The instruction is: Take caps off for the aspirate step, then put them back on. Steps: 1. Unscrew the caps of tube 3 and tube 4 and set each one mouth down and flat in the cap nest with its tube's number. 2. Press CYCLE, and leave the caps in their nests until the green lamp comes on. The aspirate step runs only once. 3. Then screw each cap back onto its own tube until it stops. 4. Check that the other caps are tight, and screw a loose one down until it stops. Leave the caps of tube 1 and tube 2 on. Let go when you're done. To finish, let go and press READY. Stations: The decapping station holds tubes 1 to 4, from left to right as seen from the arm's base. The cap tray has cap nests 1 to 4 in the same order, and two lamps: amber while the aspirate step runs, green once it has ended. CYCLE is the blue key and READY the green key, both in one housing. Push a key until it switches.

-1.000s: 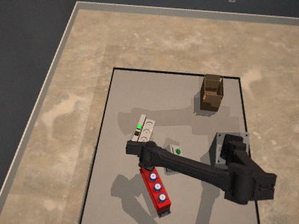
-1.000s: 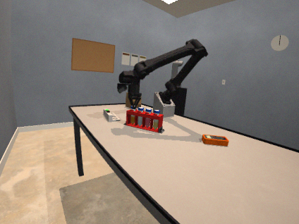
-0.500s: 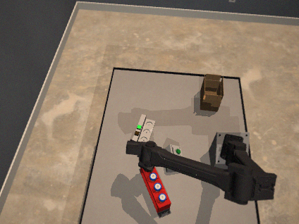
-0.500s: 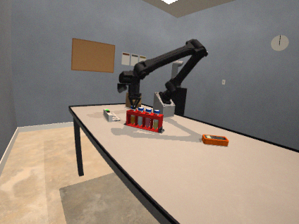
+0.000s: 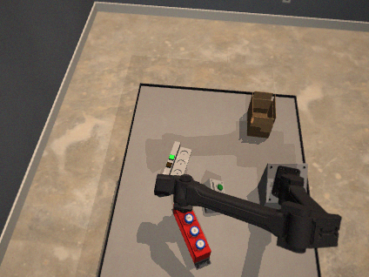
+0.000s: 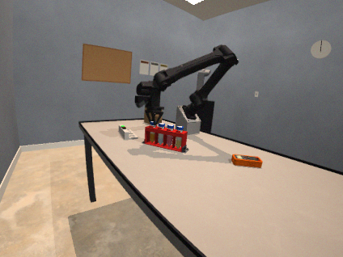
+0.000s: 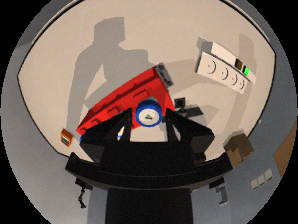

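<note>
The red tube rack [image 5: 205, 253] [image 6: 166, 139] [image 7: 113, 106] stands on the grey table. Three blue-ringed caps [image 5: 194, 231] show on it in the top view. My gripper [image 5: 179, 205] [image 6: 155, 119] [image 7: 148, 111] hangs over the rack's end nearest the cap tray, at tube 4. In the wrist view that tube's blue cap [image 7: 148, 113] sits on its tube between my fingers, which stand a little apart from it. The gripper is open. The white cap tray [image 5: 176, 145] [image 6: 129, 132] [image 7: 222, 70] shows empty nests, and its green lamp [image 5: 171, 157] [image 7: 245, 70] is lit.
The key housing [image 5: 214, 183] with the green READY key [image 5: 219, 187] lies right of the cap tray, partly under my arm. The blue key is hidden. A cardboard box [image 5: 261, 114] stands at the back. An orange device [image 6: 247, 160] lies further along the table.
</note>
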Motion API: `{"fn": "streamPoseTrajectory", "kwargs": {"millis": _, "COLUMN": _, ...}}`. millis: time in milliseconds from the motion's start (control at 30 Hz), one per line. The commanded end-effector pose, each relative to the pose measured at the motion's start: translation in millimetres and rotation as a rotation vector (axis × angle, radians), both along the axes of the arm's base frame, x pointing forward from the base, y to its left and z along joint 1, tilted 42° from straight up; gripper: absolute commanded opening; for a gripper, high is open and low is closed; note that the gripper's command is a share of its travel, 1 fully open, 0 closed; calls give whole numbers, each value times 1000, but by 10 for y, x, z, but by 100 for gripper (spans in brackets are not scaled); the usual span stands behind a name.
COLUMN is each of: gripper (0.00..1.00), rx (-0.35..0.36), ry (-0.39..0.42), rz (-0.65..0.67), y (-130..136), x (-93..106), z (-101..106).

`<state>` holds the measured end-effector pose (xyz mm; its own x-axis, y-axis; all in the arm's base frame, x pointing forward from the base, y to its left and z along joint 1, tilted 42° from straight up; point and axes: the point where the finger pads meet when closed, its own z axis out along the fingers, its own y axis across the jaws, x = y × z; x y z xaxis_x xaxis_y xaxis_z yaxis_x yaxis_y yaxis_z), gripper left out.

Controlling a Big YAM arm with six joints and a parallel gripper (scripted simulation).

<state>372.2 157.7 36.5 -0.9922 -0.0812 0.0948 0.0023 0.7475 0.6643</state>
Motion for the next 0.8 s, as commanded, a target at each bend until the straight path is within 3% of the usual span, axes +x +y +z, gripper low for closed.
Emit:
{"fn": "streamPoseTrajectory", "kwargs": {"millis": 0, "gripper": 49, "rx": 30, "ry": -172, "rz": 167, "y": 27, "x": 120, "z": 83}}
{"fn": "streamPoseTrajectory", "kwargs": {"millis": 200, "gripper": 49, "rx": 57, "ry": -325, "rz": 337, "y": 42, "x": 152, "z": 100}}
{"fn": "streamPoseTrajectory", "kwargs": {"millis": 467, "gripper": 49, "rx": 57, "ry": -321, "rz": 337, "y": 43, "x": 157, "z": 110}}
{"fn": "streamPoseTrajectory", "kwargs": {"millis": 500, "gripper": 0, "rx": 53, "ry": -310, "rz": 321, "y": 3, "x": 105, "z": 71}}
{"fn": "streamPoseTrajectory", "kwargs": {"millis": 767, "gripper": 0, "rx": 53, "ry": -310, "rz": 321, "y": 3, "x": 105, "z": 71}}
